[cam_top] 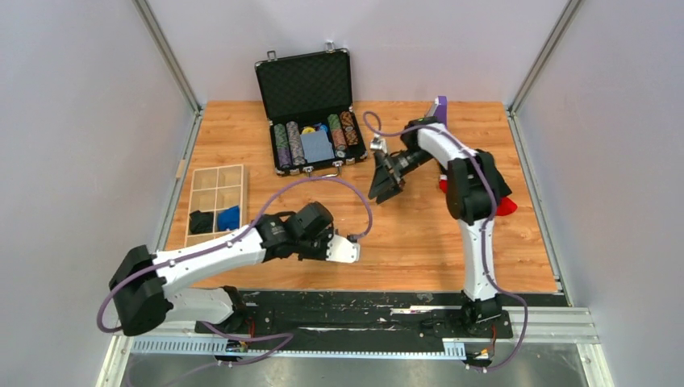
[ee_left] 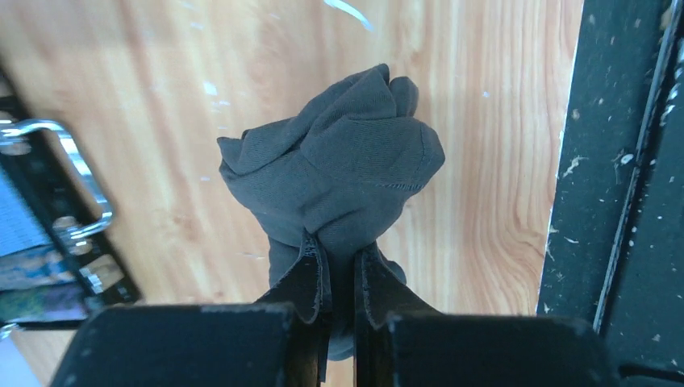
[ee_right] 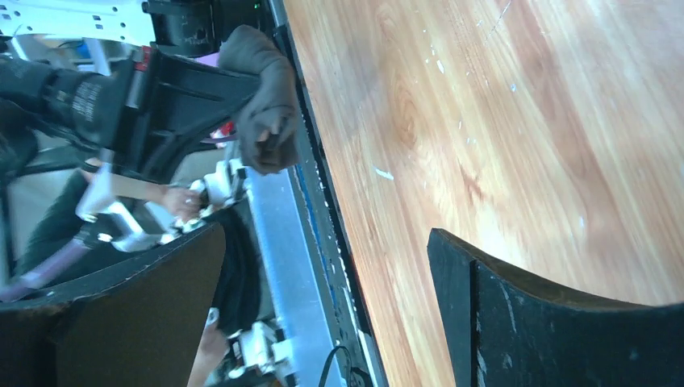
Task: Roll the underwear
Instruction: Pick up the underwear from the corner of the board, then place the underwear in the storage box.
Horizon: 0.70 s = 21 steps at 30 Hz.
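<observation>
The underwear is a dark charcoal-grey cloth, bunched into a crumpled lump. My left gripper is shut on its lower part and holds it above the wooden table, near the front edge. The lump also shows in the right wrist view, hanging from the left gripper's black fingers. In the top view the left arm hides the cloth. My right gripper is open and empty over the middle of the table, in front of the poker-chip case; its fingers stand wide apart.
The open black poker-chip case stands at the back centre; its handle shows beside the left gripper. A wooden compartment tray at the left holds a jet-black garment and a blue one. A red garment lies behind the right arm. A black strip lines the front edge.
</observation>
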Each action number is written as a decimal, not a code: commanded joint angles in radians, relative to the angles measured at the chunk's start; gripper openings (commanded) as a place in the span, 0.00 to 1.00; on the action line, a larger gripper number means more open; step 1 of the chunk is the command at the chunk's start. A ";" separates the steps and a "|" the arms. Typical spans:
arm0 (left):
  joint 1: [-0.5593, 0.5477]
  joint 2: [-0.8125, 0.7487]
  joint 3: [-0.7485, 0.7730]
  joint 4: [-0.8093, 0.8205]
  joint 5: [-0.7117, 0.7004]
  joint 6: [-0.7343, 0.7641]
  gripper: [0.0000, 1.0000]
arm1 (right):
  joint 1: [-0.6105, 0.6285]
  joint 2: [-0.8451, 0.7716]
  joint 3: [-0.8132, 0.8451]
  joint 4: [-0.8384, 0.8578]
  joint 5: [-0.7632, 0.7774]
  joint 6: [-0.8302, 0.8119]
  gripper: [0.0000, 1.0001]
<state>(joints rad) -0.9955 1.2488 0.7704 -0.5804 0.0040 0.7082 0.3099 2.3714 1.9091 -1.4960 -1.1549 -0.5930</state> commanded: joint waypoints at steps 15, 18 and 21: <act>0.617 0.111 0.646 -0.550 0.202 -0.076 0.00 | -0.231 -0.701 -0.041 0.113 0.264 0.093 1.00; 0.728 0.142 0.709 -0.596 0.215 -0.132 0.00 | -0.232 -0.715 0.006 0.117 0.277 0.121 1.00; 0.804 0.160 0.733 -0.631 0.244 -0.158 0.00 | -0.231 -0.735 -0.030 0.129 0.273 0.150 1.00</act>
<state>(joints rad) -0.2668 1.3998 1.4536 -1.1053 0.1909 0.6205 0.0753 1.6718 1.8820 -1.4033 -0.9073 -0.5003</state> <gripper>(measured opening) 0.068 0.998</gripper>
